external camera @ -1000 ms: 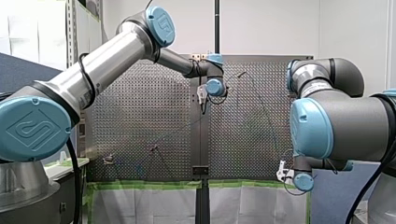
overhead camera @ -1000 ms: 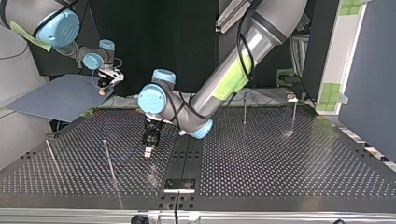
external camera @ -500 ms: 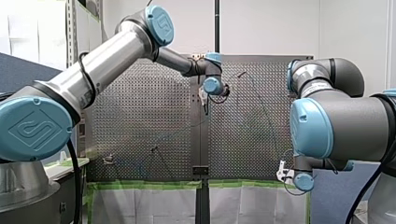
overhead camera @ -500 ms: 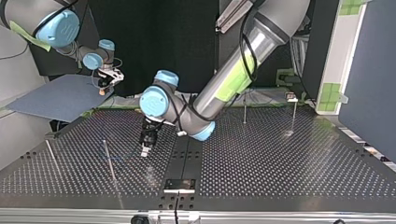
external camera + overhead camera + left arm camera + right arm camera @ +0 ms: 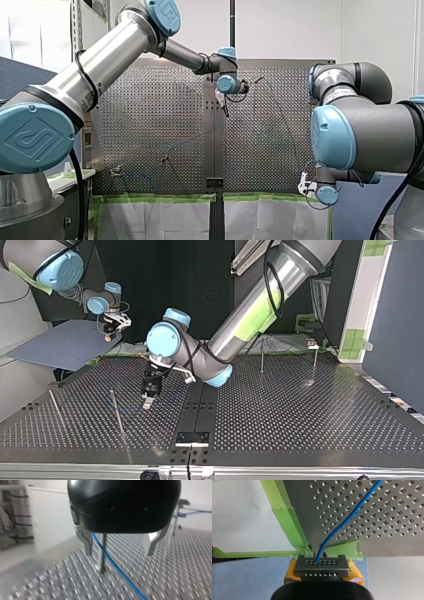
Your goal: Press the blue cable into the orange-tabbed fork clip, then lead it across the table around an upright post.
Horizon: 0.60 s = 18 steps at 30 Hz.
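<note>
Since 1 s ago L gripper [image 5: 148, 401] has slid toward top view's left, nearer the post [image 5: 116, 410]. Its fingers are spread w/ blue cable [image 5: 117, 568] running btwn them, just beside one finger, post ahead. R gripper [image 5: 322, 567], yellow pads, pinches the cable just past the table's taped edge. Perforated metal table [image 5: 300, 410], green tape [image 5: 287, 522] along its edge, dark backdrop in top view

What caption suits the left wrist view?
Open left pincer straddling the blue cable, upright post just ahead on the perforated table.
</note>
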Each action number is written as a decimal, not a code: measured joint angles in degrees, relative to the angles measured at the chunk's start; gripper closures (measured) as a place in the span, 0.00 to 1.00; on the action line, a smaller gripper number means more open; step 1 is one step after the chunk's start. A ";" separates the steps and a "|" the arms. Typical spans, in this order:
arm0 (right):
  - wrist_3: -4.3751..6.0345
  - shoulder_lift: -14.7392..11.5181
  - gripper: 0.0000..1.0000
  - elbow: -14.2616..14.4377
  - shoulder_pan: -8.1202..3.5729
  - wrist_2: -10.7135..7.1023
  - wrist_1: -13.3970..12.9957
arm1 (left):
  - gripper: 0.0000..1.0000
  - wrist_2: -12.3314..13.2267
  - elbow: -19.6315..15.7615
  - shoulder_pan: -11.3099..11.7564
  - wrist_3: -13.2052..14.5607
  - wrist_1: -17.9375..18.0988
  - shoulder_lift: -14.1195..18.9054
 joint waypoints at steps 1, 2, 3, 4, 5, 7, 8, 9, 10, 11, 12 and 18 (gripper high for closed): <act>0.05 0.01 1.00 0.02 -0.05 -0.08 0.00 | 0.01 0.36 -0.48 -0.18 -0.49 0.05 0.46; 0.10 0.01 1.00 0.02 -0.09 -0.18 0.00 | 0.01 0.78 -0.98 -0.36 -1.00 -0.06 0.82; 0.17 0.02 1.00 0.01 -0.14 -0.32 0.00 | 0.01 1.34 -1.64 -0.58 -1.64 -0.35 1.16; 0.27 0.02 1.00 0.02 -0.18 -0.50 0.01 | 0.01 1.76 -2.09 -0.73 -2.10 -0.64 1.36; 0.36 0.02 1.00 0.02 -0.21 -0.62 0.00 | 0.01 2.20 -2.55 -0.86 -2.57 -0.98 1.55; 0.56 0.03 1.00 0.03 -0.26 -0.81 0.01 | 0.01 3.25 -3.64 -1.12 -3.64 -1.94 1.99; 0.63 0.03 1.00 0.03 -0.29 -0.86 0.00 | 0.01 3.70 -4.09 -1.23 -4.10 -2.35 2.24; 0.68 0.05 1.00 0.03 -0.33 -0.89 0.00 | 0.01 4.30 -4.70 -1.40 -4.71 -2.93 2.58; 0.74 0.08 1.00 0.03 -0.37 -0.93 0.00 | 0.01 4.75 -5.15 -1.54 -5.16 -3.39 2.85; 0.80 0.09 1.00 0.04 -0.40 -0.98 0.00 | 0.01 5.20 -5.60 -1.71 -5.61 -3.84 3.15; 0.87 0.10 1.00 0.04 -0.41 -1.06 0.01 | 0.01 5.82 -6.13 -1.92 -6.24 -4.43 3.60; 1.17 0.11 1.00 0.04 -0.45 -1.52 0.00 | 0.01 8.17 -7.09 -2.82 -9.20 -7.42 6.22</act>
